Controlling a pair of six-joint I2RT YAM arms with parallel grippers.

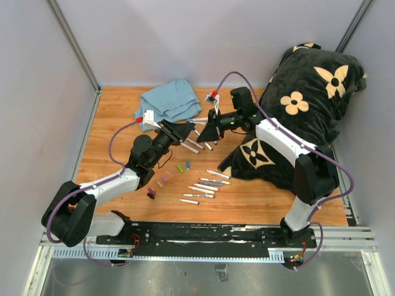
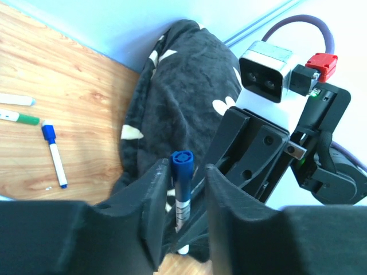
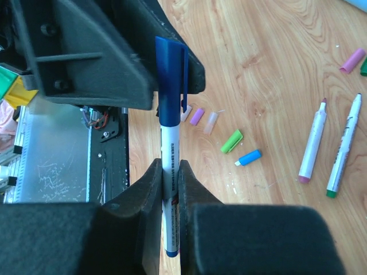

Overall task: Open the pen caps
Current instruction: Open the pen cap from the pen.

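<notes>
Closest to us in the right wrist view, the right gripper (image 3: 170, 172) is pressed tight on the white barrel of a blue marker (image 3: 170, 146). It pinches the barrel just below the blue cap (image 3: 171, 80), which sits on the pen and points up toward the camera. We see the left gripper (image 2: 184, 175) coming at the cap from the side. Its fingers (image 2: 155, 195) stand a little apart with that cap between them, the cap against one pad and a sliver of gap at the other.

From above, we find both arms bent at the elbow and reaching inward. The two grippers face each other over the back half of the wooden table (image 1: 111, 142), near a blue cloth (image 1: 170, 102) and a black blanket with tan flowers (image 1: 308, 105).

Small dark print runs along the barrel; we cannot read it.

On the wood nearby lie loose caps (image 3: 351, 60), among them a green cap (image 3: 231, 141), a light blue cap (image 3: 250, 157) and a purple cap (image 3: 196, 116), beside uncapped markers (image 3: 312, 143).
</notes>
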